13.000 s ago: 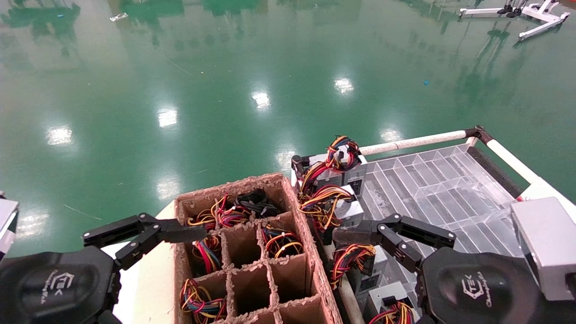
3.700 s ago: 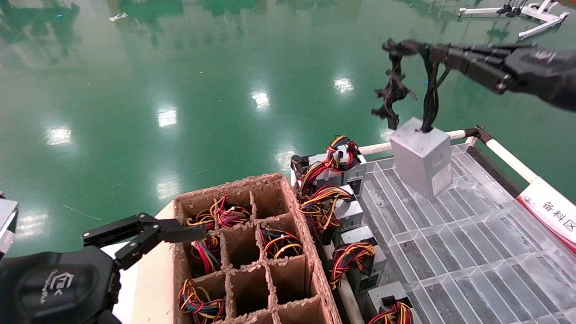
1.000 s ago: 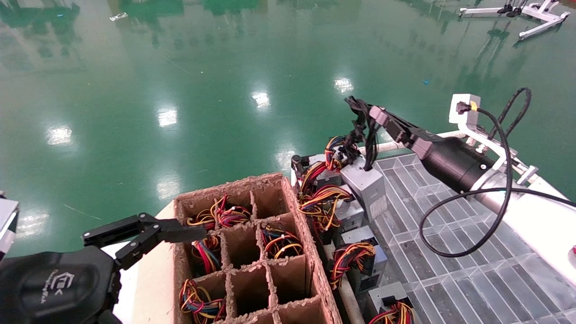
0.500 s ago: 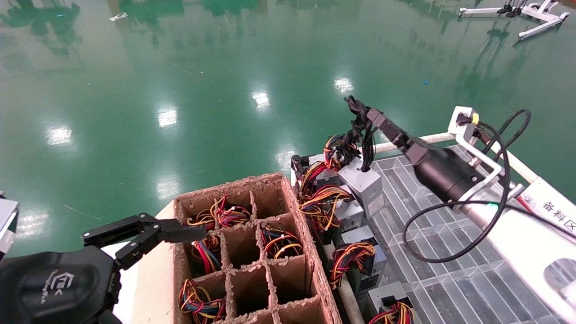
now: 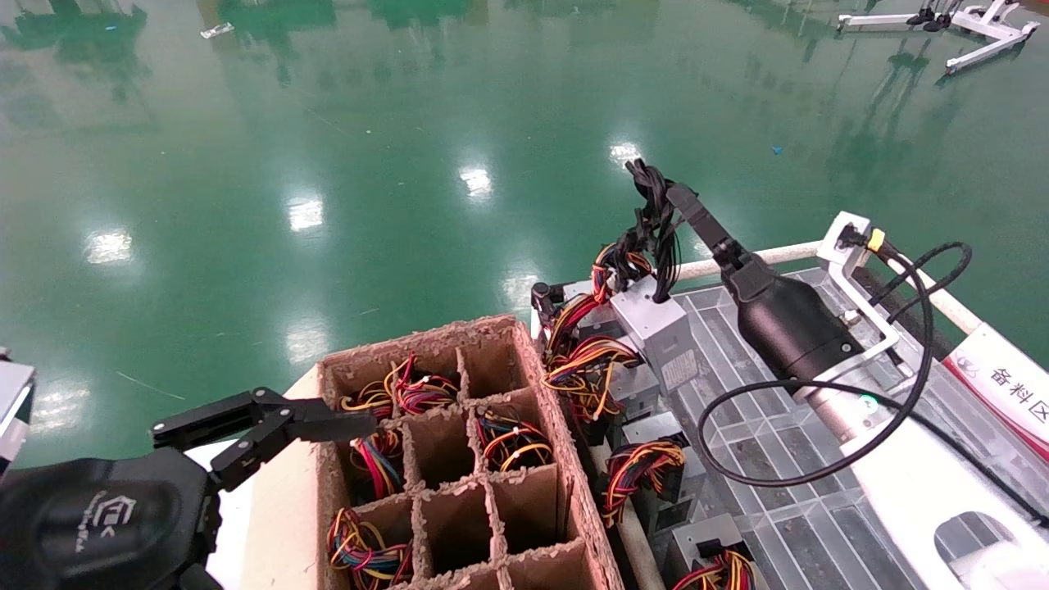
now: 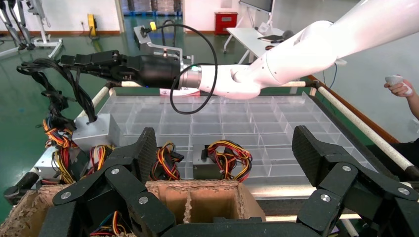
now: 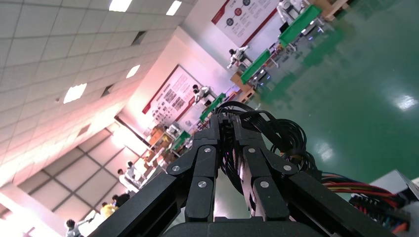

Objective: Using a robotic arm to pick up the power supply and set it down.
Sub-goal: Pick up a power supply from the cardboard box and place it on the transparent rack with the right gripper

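The power supply (image 5: pixel 656 332) is a light-grey metal box with a small white label and a black cable bundle (image 5: pixel 651 225) rising from its top end. It stands tilted at the far left corner of the clear tray (image 5: pixel 787 459), against the units with coloured wires. I cannot tell whether it rests on the tray. My right gripper (image 5: pixel 668 192), on the white-forearm robotic arm, is shut on that black bundle above the box. The left wrist view shows the box (image 6: pixel 96 132) and right gripper (image 6: pixel 66 61); the right wrist view shows the gripper (image 7: pixel 226 121) pinching the cables (image 7: pixel 281 136). My left gripper (image 5: pixel 328 426) stays open at the near left.
A cardboard divider box (image 5: pixel 574 483) holds units with coloured wires in several cells. More grey units with red-yellow wires (image 5: pixel 647 467) line the tray's left edge. A white rail (image 5: pixel 787 254) borders the tray's far side, and a red-white sign (image 5: pixel 1004 385) its right.
The right gripper took the black-cabled box out of the cardboard box, carried it high over the tray and lowered it to the far left corner. Over the last second its fingers tilted upward. The left gripper stayed still.
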